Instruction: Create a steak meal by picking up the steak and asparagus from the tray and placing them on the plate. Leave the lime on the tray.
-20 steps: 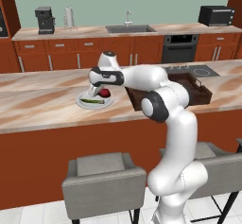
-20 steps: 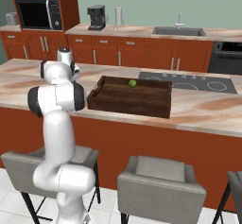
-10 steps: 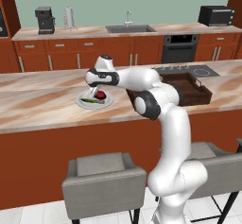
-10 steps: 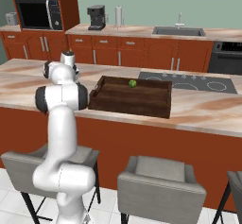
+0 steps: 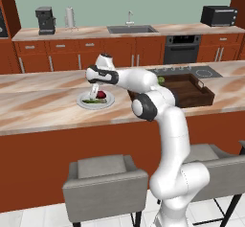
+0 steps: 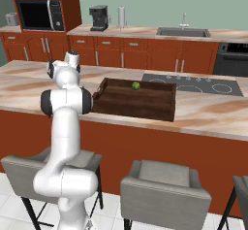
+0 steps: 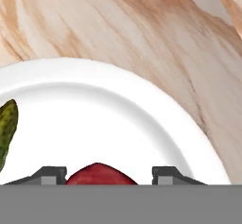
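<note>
The round white plate [image 5: 108,104] sits on the marble counter, left of the tray. On it lie the dark red steak [image 5: 101,95] and the thin green asparagus [image 5: 90,101]. My gripper [image 5: 96,90] hangs just over the plate, pointing down at the steak. In the hand view the steak [image 7: 100,175] lies between the two fingertips [image 7: 48,174], which stand apart, with a gap on the right side. The asparagus [image 7: 7,124] lies at the left on the plate [image 7: 142,109]. The dark wooden tray [image 6: 145,108] holds the lime [image 6: 136,85]. In the left base view the lime [image 5: 161,79] sits near the middle of the tray's back edge.
The counter's front edge runs close below the plate. A cooktop [image 6: 193,84] lies behind the tray. Grey stools [image 5: 105,178] stand in front of the counter. The back wall has a sink, a coffee machine and a microwave.
The arm's elbow has swung a little to the left in the left base view while the hand stays over the plate. Steak and asparagus lie on the plate throughout.
</note>
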### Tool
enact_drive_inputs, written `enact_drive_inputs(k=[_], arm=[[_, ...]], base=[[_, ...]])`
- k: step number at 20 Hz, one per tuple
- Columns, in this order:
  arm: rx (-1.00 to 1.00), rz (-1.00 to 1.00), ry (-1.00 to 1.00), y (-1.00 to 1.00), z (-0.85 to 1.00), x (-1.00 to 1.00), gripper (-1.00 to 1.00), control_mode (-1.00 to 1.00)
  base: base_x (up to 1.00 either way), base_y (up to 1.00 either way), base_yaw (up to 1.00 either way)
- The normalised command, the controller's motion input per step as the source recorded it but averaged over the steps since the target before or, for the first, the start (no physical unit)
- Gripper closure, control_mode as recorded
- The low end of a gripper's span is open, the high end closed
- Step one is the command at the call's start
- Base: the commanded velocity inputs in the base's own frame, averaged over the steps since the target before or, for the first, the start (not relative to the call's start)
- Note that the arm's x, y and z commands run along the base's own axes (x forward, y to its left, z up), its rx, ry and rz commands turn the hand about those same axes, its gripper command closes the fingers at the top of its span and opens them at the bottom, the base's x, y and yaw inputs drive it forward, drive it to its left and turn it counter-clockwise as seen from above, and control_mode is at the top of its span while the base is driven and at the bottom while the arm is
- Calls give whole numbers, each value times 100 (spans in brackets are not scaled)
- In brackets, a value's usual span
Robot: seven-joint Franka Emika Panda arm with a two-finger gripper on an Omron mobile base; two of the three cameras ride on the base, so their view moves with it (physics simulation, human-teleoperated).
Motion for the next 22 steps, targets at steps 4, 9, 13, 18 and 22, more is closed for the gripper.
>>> enact_drive_inputs(k=[4,9,13,18,22], arm=[[-2,14,-3,12,-2,-8,-100,-100],[-1,2,-3,-2,12,-43,-100,-100],[0,0,-8,-19,5,-74,-100,-100],[0,-1,-15,-31,0,-95,-100,-100],[0,-1,-23,-44,32,-87,-100,-100]], base=[[0,0,0],[0,0,0],[0,0,0],[0,0,0],[0,0,0]])
